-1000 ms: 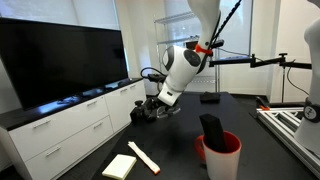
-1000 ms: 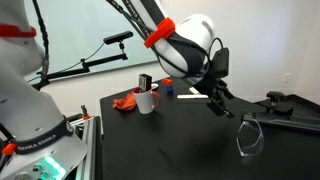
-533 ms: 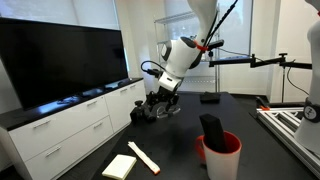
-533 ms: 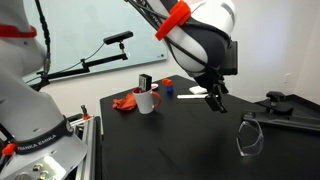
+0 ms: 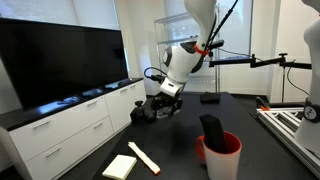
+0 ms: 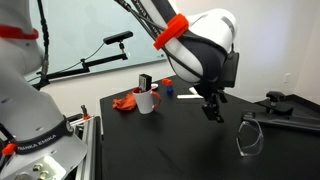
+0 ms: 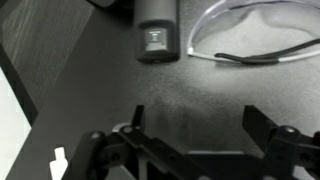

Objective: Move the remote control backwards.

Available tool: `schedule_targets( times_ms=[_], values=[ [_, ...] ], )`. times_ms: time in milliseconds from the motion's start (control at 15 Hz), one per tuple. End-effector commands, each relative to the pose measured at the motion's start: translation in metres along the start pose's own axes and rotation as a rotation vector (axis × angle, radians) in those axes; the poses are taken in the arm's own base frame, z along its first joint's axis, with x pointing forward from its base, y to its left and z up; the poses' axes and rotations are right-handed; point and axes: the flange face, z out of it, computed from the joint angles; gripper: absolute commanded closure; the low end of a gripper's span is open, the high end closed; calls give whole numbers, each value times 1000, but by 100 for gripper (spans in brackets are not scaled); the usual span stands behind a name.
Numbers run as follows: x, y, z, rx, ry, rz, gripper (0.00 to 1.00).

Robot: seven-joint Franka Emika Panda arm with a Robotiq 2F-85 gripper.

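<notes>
remote control (image 7: 156,35) at top centre of wrist view, left of safety glasses (image 7: 262,52); gripper (image 7: 193,122) lower down, fingers spread apart, empty; arm (image 5: 183,62) bent downward.

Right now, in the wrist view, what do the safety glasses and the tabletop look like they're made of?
Safety glasses: clear, glossy plastic by the look; the table shows through the lens and the rim catches bright highlights. Tabletop: dark, matte surface with fine speckles, probably laminate.
</notes>
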Motion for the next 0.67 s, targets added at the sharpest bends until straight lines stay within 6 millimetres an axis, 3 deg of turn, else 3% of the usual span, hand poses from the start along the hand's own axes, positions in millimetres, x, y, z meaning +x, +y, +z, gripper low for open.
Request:
schedule_targets(
  times_ms=[0,267,600],
  values=[
    [6,-13,9,83,-14,176,0],
    [12,-26,16,175,-16,363,0],
    [8,-17,-15,264,8,580,0]
  ],
)
